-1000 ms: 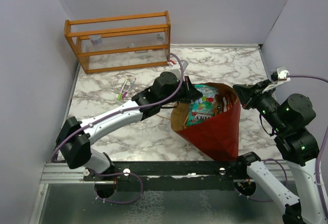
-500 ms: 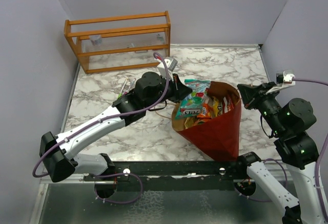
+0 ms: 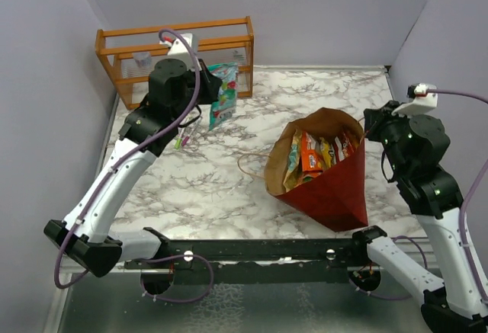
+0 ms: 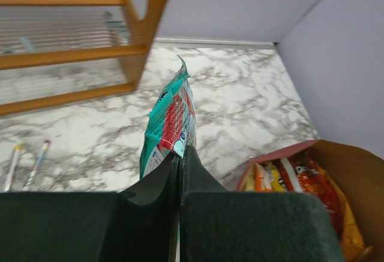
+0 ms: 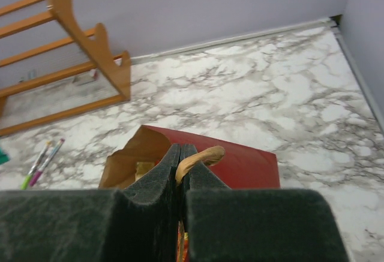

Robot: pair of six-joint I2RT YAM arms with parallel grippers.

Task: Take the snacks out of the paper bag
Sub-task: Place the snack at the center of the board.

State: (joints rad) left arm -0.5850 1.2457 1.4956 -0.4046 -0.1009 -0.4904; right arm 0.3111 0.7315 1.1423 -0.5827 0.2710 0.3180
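Paper bag (image 3: pixel 328 188) mouth gapes toward far-left; approach from that side unblocked, bare marble table (image 3: pixel 320 89) beyond bag. Right gripper (image 5: pixel 180 159) clamped on cord handle (image 5: pixel 201 156) at bag's right rim, crowding that side. Side wall (image 3: pixel 450 43) near, right of bag. Loose cord loop (image 3: pixel 241 164) on table just left of bag. Wooden rack (image 3: pixel 175 62), pens (image 3: pixel 185 131), and left gripper (image 4: pixel 180 154) pinching teal packet (image 4: pixel 171 118) sit well left of bag.

This is a robot test cell in a lab, not a lived-in room. Plain pale-lilac panels (image 3: pixel 46 81) box in a marble-patterned tabletop (image 3: pixel 328 89) on the left, far and right sides. A black and aluminium mounting rail (image 3: pixel 259 255) runs along the near edge. The left arm (image 3: pixel 114 184) and right arm (image 3: pixel 415 142) are bolted to it, with purple cables (image 3: pixel 457 94) trailing from them. An orange wooden rack (image 3: pixel 175 28) stands at the far left.
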